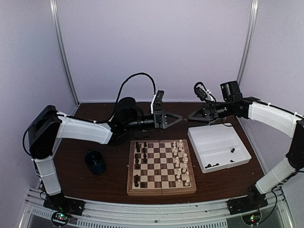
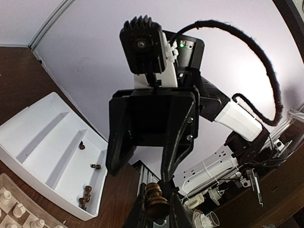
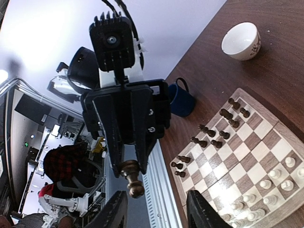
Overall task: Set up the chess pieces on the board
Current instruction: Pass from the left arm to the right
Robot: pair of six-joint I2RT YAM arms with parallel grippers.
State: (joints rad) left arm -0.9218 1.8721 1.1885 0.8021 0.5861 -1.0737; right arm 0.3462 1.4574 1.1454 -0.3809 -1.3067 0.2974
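Two tools meet tip-to-tip above the far edge of the board (image 1: 161, 191). Left tool (image 1: 178, 118) clenched on dark piece (image 3: 132, 178); right tool (image 1: 191, 116) open. Likely a handover to regrip it upright.

We find no words, numbers, brand names or signs that we can read in any of the views. The white cup (image 3: 241, 41) has a small dark print on its side, but it is too small and blurred for us to make out.
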